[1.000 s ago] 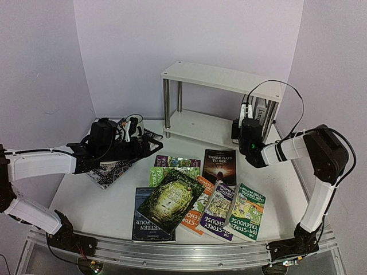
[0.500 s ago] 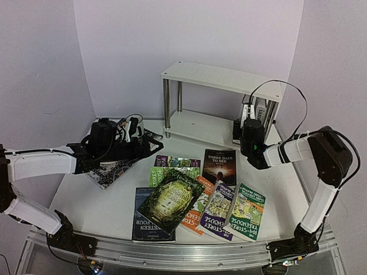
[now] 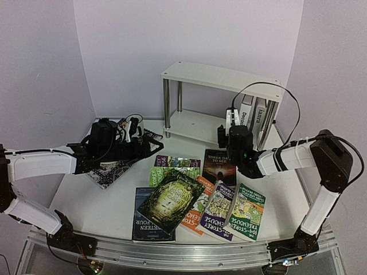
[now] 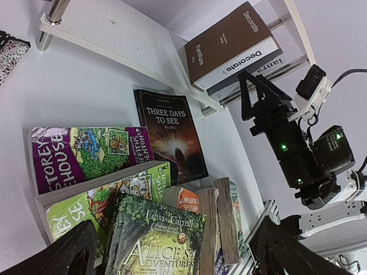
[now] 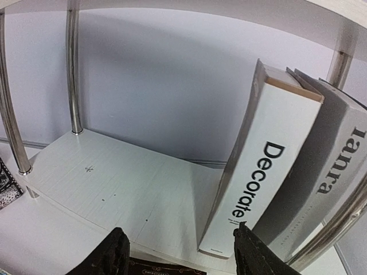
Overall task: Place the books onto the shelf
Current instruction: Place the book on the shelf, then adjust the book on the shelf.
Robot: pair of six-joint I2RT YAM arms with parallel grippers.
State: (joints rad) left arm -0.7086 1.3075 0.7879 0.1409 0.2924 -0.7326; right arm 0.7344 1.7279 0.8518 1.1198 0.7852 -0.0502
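Observation:
The white shelf (image 3: 221, 77) stands at the back. On the right of its lower board (image 5: 126, 183) two big books stand upright and lean together: "Decorate" (image 5: 264, 172) (image 3: 245, 114) and a grey one (image 5: 338, 166) beside it. My right gripper (image 3: 226, 133) (image 5: 180, 246) hangs open just in front of that board, holding nothing and touching neither book. Several books lie flat on the table, among them "Three Days to See" (image 3: 219, 166) (image 4: 169, 134) and "Alice's Adventures" (image 3: 171, 199) (image 4: 155, 246). My left gripper (image 3: 143, 148) (image 4: 172, 252) is wide open and empty, left of the pile.
A dark patterned placemat (image 3: 112, 169) lies under the left arm at the table's left. Shiny metal legs (image 5: 11, 109) hold the shelf's boards. Purple and green paperbacks (image 4: 86, 152) overlap at the pile's left. The right arm's cable loops above the shelf's right end.
My right gripper has drawn back leftward from the shelf's right end and opened wider, leaving "Decorate" standing on the lower board. The left arm has not moved.

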